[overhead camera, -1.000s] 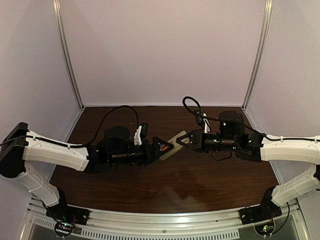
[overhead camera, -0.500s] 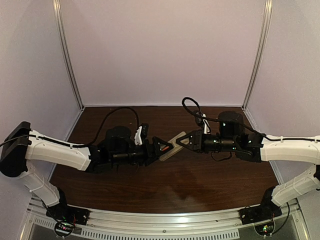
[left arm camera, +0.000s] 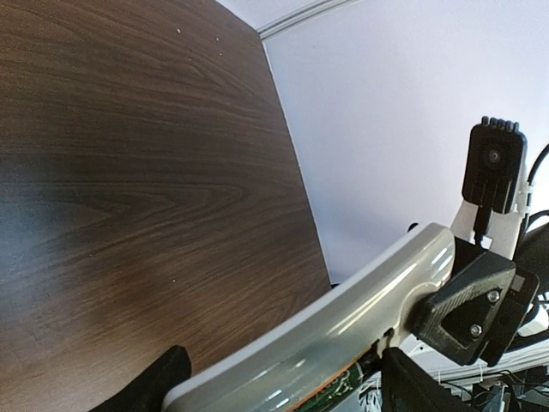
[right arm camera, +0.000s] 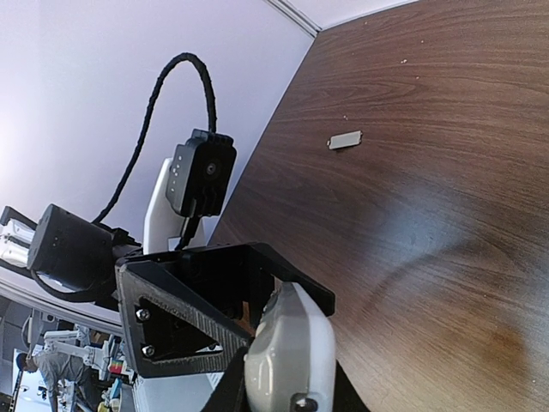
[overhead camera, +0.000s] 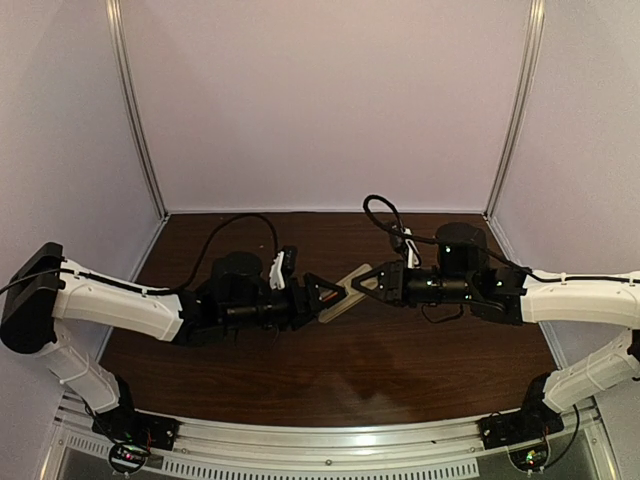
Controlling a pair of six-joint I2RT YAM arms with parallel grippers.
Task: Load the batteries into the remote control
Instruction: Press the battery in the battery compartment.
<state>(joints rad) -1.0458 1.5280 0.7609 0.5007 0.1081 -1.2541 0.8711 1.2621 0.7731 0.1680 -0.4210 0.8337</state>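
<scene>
The slim grey-beige plastic remote control (overhead camera: 343,294) hangs between the arms, the left end effector (overhead camera: 322,293) clenched on one end and the right end effector (overhead camera: 368,281) on the other. An orange sliver (left arm camera: 343,383) beneath it may be a battery. Loading seems under way, and the next move needs a steady, untwisted hold. Beyond the right end effector, a small flat grey tab (right arm camera: 345,139) lies on the dark wooden bench (right arm camera: 446,189), well apart.
</scene>
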